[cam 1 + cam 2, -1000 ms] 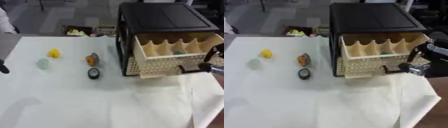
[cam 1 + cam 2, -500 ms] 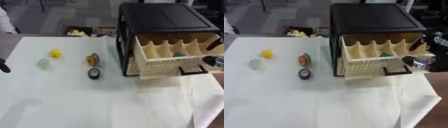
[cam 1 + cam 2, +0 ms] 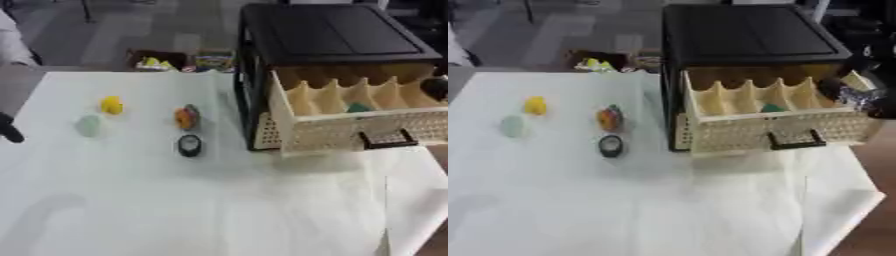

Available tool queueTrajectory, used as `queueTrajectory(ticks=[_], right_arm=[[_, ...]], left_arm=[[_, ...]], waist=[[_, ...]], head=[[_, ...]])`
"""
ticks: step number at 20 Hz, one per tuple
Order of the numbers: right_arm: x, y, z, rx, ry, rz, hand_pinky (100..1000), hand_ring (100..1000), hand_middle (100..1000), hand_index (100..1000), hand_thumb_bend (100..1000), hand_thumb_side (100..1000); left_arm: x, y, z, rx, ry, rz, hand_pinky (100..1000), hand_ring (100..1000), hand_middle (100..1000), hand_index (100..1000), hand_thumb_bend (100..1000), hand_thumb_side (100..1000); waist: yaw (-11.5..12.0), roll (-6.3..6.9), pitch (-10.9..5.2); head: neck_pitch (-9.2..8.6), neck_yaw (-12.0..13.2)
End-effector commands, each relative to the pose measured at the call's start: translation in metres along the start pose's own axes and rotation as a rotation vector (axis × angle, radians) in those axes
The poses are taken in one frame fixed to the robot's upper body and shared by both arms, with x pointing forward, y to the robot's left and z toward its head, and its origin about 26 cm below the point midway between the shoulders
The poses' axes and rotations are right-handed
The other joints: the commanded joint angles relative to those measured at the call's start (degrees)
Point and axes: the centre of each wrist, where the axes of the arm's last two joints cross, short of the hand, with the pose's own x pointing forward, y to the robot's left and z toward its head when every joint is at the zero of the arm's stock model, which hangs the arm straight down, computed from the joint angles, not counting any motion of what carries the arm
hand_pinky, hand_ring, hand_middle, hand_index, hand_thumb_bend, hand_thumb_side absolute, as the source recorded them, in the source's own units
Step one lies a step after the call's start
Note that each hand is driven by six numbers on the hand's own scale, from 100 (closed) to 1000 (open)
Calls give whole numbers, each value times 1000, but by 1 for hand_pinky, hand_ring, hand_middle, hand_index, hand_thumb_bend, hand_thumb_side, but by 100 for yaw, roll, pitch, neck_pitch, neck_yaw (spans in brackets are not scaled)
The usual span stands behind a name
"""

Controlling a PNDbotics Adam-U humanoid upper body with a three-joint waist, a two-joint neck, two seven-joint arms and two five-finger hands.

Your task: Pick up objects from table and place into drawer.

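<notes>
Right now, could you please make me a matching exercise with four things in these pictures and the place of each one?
Things:
1. yellow object
2. pale green object
3. dark round object
4. teal object

Places:
A. inside the open drawer
B. on the table, just in front of the orange object
C. farthest left on the table, in front of the yellow one
D. on the table, behind the pale green one

Pairs: 1-D, 2-C, 3-B, 4-A
</notes>
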Motion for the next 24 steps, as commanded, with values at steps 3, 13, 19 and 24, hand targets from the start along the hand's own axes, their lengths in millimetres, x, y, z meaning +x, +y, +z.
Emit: queueTrajectory(ticks=[3, 13, 19, 24], right_arm=[[7, -15, -1, -190, -11, -37, 100, 100, 100, 637, 434, 765], [25, -22, -13, -620, -76, -205, 100, 100, 100, 635, 434, 765], [39, -23, -23, -830, -118, -250, 100, 100, 100, 644, 439, 758], [50, -25, -30, -961, -156, -250, 100, 100, 100, 662, 449, 744]], left_arm=[[8, 3, -5, -19, -23, -20, 473, 592, 563, 729, 100, 960], [7, 2, -6, -25, -31, -8, 473, 592, 563, 730, 100, 956], [7, 0, -8, -33, -42, 5, 473, 593, 563, 730, 100, 950], [8, 1, -9, -52, -56, 7, 471, 594, 564, 732, 100, 938]], waist=[[28, 15, -63], [141, 45, -72], [219, 85, -80], [256, 123, -85]], head=[[0, 19], [23, 86], [47, 102], [74, 153]])
